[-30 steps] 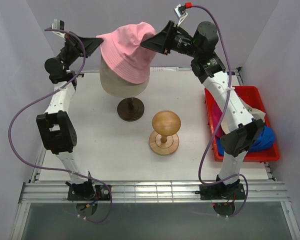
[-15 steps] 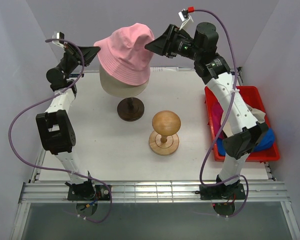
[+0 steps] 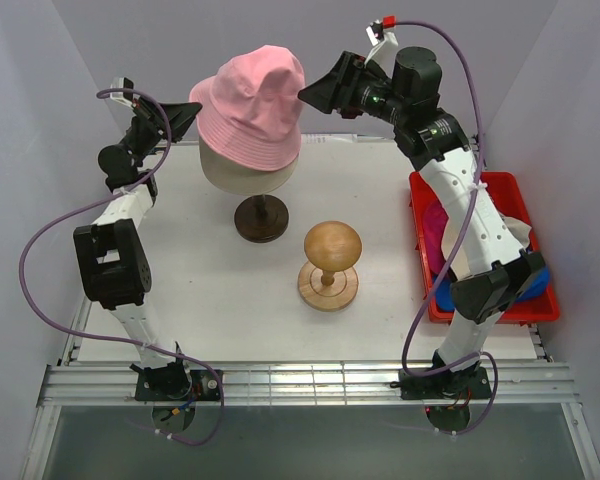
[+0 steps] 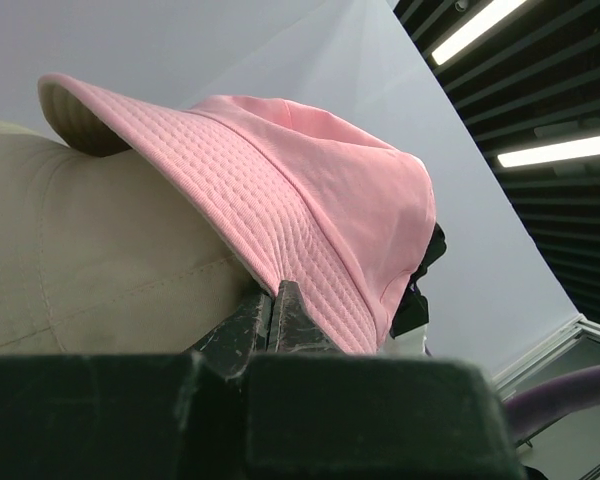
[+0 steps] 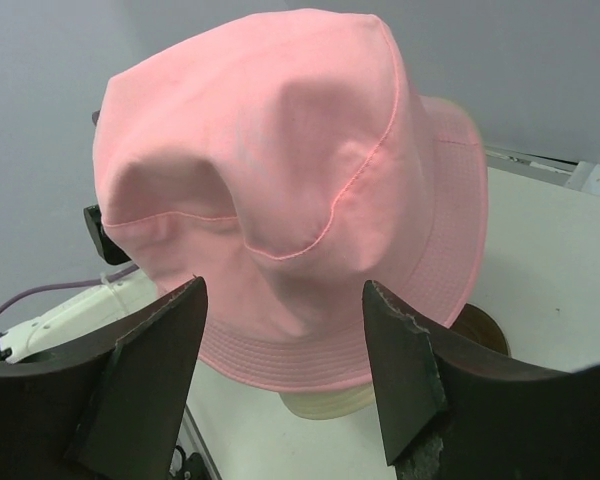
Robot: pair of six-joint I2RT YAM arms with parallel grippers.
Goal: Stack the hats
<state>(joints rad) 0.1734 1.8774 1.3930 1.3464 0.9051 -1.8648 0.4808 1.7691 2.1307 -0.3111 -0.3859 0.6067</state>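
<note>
Pink hat (image 3: 252, 105) sits on top of the beige hat (image 3: 248, 175). Left gripper (image 4: 273, 300) is pinched tight on the pink hat's brim, on its left side. Right gripper (image 3: 310, 95) is just beside the pink hat's right side, its fingers (image 5: 145, 385) wide apart and holding nothing. Both arms reach up high and point in at the pink hat.

**No legible text in any view**

Top, left wrist and right wrist views checked. No lettering, label, brand mark, numeral or sign can be read. The light pink bucket hat (image 3: 252, 105) shows only plain stitched fabric. Any markings on the arm housings are too small to read.
</note>
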